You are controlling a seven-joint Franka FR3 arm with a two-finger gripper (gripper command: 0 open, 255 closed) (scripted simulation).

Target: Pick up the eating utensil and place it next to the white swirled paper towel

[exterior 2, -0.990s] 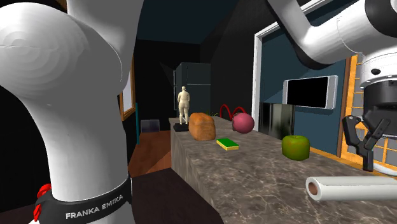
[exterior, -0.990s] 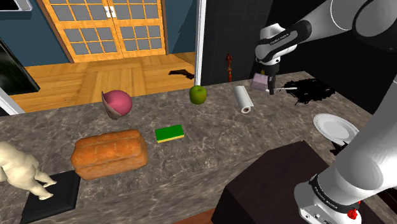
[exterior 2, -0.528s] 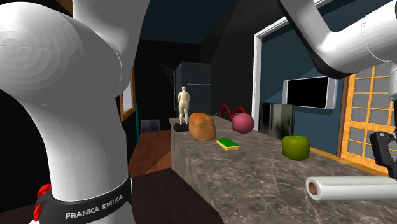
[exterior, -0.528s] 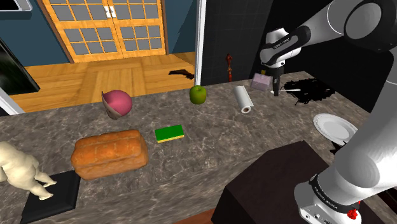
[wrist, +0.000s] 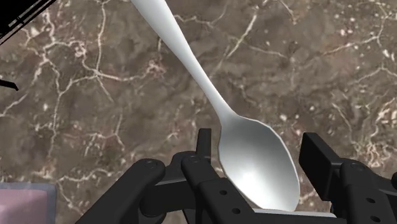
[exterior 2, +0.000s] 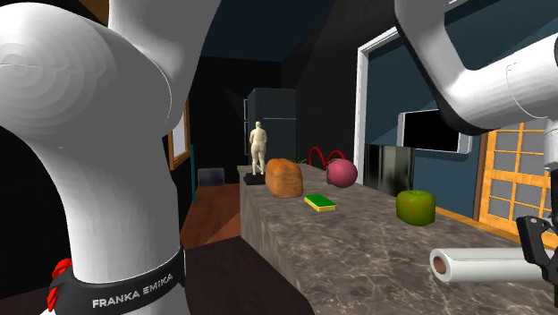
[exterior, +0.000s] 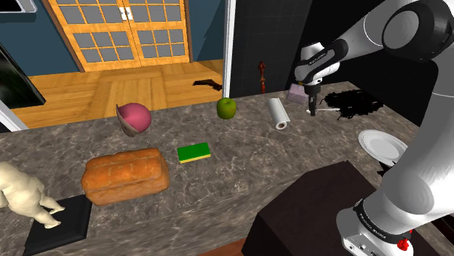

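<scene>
On the counter [exterior: 240,171], in the shoulder view, the gripper [exterior: 313,110] hangs low just beside the roll [exterior: 276,113], on the side away from the apple [exterior: 227,108].

In the second exterior view, the gripper stands at the right edge, close by the roll's far end.

In the wrist view, the spoon [wrist: 254,159] lies on the counter. Its bowl sits between the fingers [wrist: 316,167], which stand apart and do not clasp it. Its handle runs away from the gripper.

The spoon [wrist: 213,102] is smooth and pale grey, and lies flat, bowl up, on the brown marbled counter [wrist: 331,76]. The paper towel [exterior: 276,113] is a white roll lying on its side on that counter.
</scene>
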